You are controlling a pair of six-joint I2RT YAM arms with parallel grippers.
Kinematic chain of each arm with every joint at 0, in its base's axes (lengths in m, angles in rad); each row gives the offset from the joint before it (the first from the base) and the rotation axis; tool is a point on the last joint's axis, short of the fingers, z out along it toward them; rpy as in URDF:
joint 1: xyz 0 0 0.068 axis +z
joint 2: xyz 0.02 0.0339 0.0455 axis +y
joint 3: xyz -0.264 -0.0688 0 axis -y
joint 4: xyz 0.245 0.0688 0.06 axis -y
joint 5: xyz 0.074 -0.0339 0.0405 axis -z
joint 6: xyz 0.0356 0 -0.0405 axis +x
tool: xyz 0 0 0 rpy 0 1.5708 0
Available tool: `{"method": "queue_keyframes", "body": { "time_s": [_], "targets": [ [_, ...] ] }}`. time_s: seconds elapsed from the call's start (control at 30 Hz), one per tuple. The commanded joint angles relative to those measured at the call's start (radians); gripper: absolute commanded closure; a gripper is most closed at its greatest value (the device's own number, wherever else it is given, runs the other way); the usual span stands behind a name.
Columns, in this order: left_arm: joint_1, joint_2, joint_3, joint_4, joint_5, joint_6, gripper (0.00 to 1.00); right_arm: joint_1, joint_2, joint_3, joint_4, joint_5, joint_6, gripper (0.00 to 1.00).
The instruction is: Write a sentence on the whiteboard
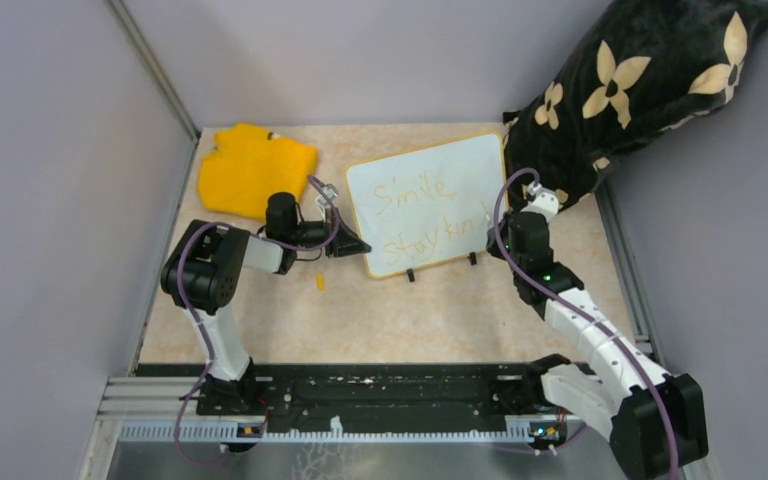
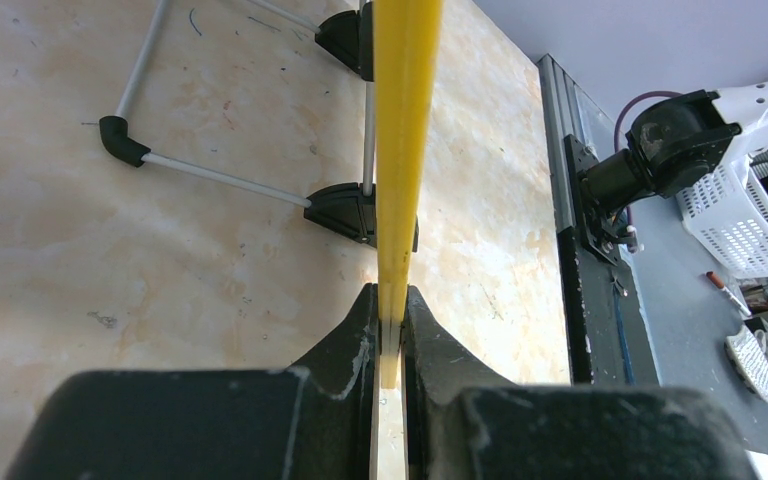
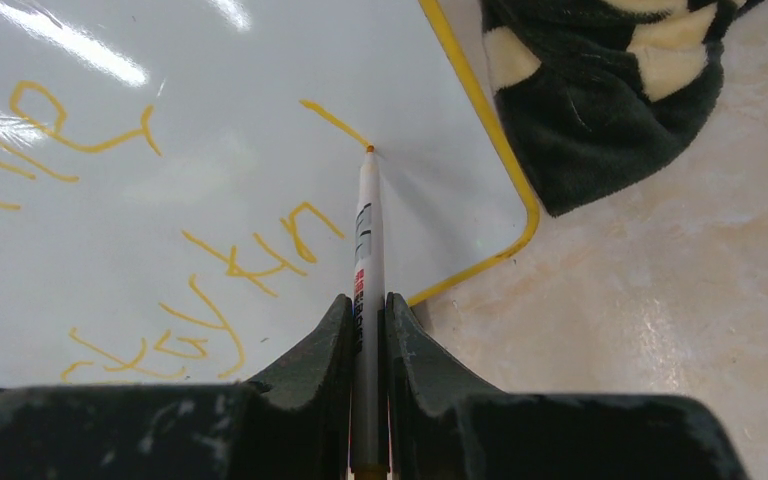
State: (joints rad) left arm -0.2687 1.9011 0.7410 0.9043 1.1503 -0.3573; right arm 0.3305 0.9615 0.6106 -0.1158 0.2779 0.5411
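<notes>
Grey walls closed in a beige marbled table (image 1: 410, 320), with both arm bases bolted at its near edge. Toward the back middle stood the board (image 1: 430, 165), propped on two black feet (image 1: 411, 274) with a wire stand (image 2: 210, 175) behind it and its face turned to the arms. Across it ran the sentence (image 1: 422, 213) in thin yellow-orange strokes: "Smile" above and "Stay kin" below, with one more slanted stroke at the right. The left gripper (image 2: 390, 300) was clamped on the board's yellow rim, one finger on each face, low on the left edge. The right gripper (image 3: 368, 305) was closed on a white marker (image 3: 365, 230), which stuck straight out between the fingers. Its orange tip touched the board at one end of that last stroke, near the right rim. A yellow cloth (image 1: 255, 170) lay at the back left, just behind the left arm. A black pillow (image 1: 630, 90) with cream flowers sat at the back right, one corner beside the board's right edge. A small orange bit (image 1: 319, 283) lay on the table near the left gripper, apart from the board.
</notes>
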Motion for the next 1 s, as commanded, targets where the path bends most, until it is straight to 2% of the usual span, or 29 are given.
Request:
{"method": "queue_keyframes", "body": {
  "time_s": [0.0, 0.3, 0.97],
  "targets": [
    [0.0, 0.009, 0.002, -0.079, -0.052, 0.023, 1.0, -0.011, -0.032, -0.038, 0.004, -0.01, 0.015, 1.0],
    [0.0, 0.007, 0.0, -0.079, -0.052, 0.022, 1.0, -0.011, -0.053, -0.079, -0.005, -0.028, 0.019, 1.0],
    [0.0, 0.009, 0.002, -0.078, -0.05, 0.024, 1.0, -0.011, 0.001, 0.02, 0.026, -0.068, -0.003, 1.0]
  ]
}}
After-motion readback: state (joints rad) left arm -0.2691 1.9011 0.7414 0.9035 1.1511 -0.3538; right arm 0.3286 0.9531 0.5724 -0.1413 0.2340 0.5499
